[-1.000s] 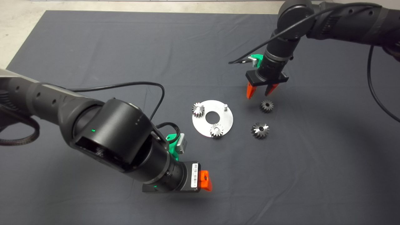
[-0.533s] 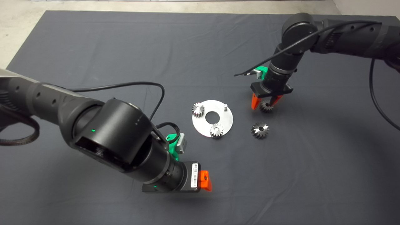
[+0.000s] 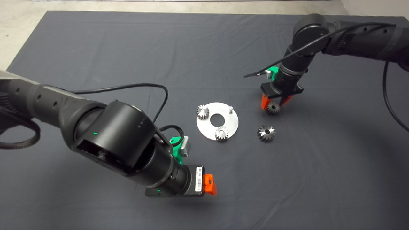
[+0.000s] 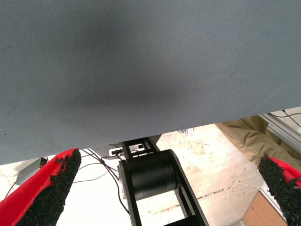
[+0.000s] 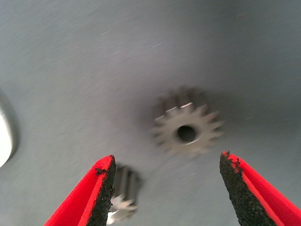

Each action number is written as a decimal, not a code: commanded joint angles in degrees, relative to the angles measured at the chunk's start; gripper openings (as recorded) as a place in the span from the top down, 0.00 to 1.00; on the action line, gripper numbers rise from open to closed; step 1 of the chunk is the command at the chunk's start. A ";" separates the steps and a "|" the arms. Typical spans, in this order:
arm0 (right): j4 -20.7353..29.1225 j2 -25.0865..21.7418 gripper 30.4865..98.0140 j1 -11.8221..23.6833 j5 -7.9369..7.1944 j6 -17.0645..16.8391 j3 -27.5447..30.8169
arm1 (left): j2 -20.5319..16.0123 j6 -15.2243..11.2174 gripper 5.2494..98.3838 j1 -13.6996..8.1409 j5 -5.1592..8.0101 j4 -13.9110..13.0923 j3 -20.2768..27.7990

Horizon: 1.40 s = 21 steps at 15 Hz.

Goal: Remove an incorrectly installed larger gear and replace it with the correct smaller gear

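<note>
Toward the right half of the mat [image 3: 96, 44], my right gripper [image 3: 275, 103] hangs low over the smaller gear [image 3: 273, 108], fingers spread wide apart with the gear lying flat between them. From my right wrist I see its centre hole facing up, and neither pad [image 5: 106, 188] touches it. Nearer the mat's front edge, well clear of my fingers, the larger gear [image 3: 266, 133] lies on the bare mat, off the round metal plate [image 3: 231, 123]. That plate sits near the mat's middle with two silver small gears [image 3: 202, 111] on it and one bare peg [image 3: 230, 109] at the side closest to my right gripper. My left gripper [image 3: 209, 184] hovers near the front edge of the mat, released, its fingers far apart and holding nothing.
</note>
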 commanded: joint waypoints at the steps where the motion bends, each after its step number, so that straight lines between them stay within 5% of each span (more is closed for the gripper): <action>1: -1.71 0.81 0.58 0.89 -7.09 -1.28 -2.18 | -0.05 -0.07 0.01 -0.90 -0.08 -0.51 0.16; 21: -1.88 0.48 0.58 -0.89 -7.09 -2.34 -4.97 | -0.14 -0.07 0.01 -0.91 -0.08 -0.51 0.60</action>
